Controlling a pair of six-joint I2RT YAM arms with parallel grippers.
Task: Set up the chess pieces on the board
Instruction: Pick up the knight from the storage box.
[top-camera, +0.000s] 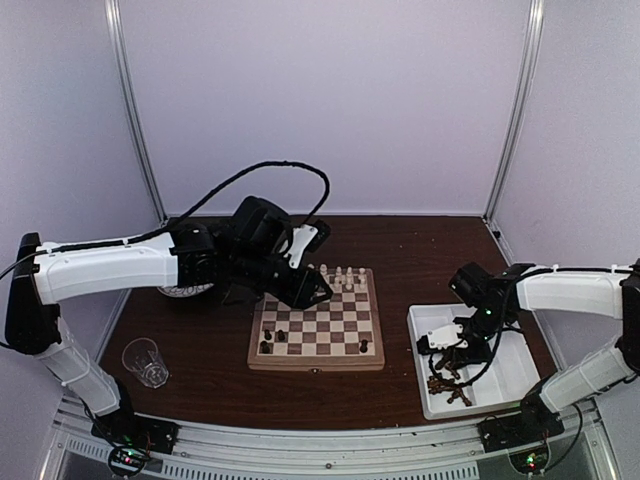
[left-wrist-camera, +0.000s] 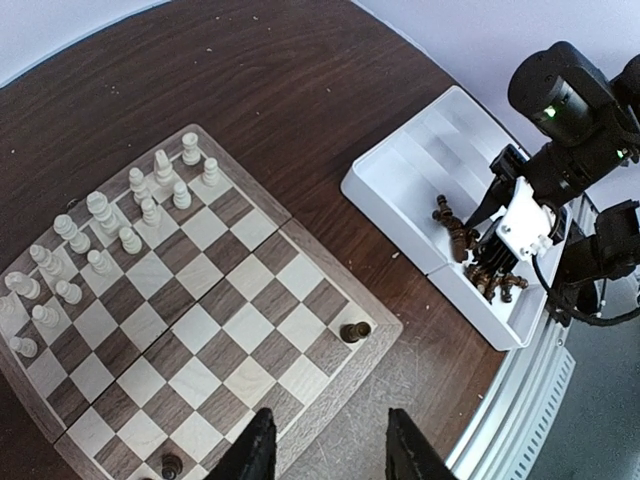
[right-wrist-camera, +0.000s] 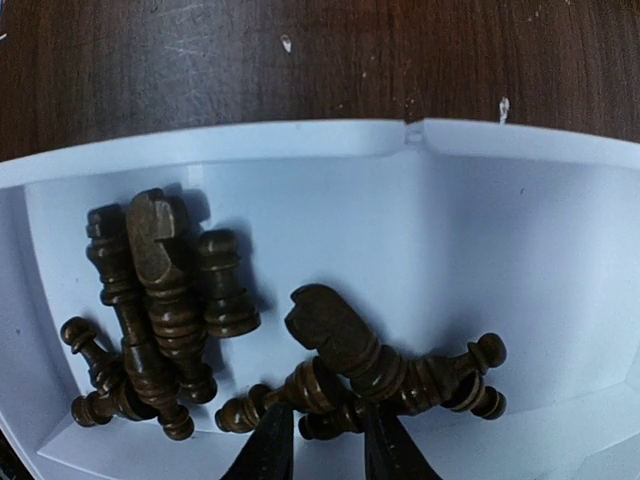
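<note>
The board (top-camera: 315, 364) lies mid-table. Cream-white chess pieces (top-camera: 340, 274) stand in two rows along its far side (left-wrist-camera: 100, 215). A few dark pieces (top-camera: 270, 340) stand on its near rows, one at a corner square (left-wrist-camera: 353, 331). My left gripper (left-wrist-camera: 333, 450) hangs open and empty above the board's border (left-wrist-camera: 330, 400), over the far side of the board (top-camera: 318, 292) in the top view. Down in the white tray (right-wrist-camera: 480, 230), my right gripper (right-wrist-camera: 328, 425) is part open over a lying dark piece (right-wrist-camera: 335, 418) in a crossed heap. More dark pieces (right-wrist-camera: 160, 290) lie left of it.
The white divided tray (top-camera: 420, 370) sits right of the board, near the table's front edge. A clear plastic cup (top-camera: 145, 360) stands at the near left. A round pale object (top-camera: 185, 291) is partly hidden under the left arm. Enclosure walls surround the table.
</note>
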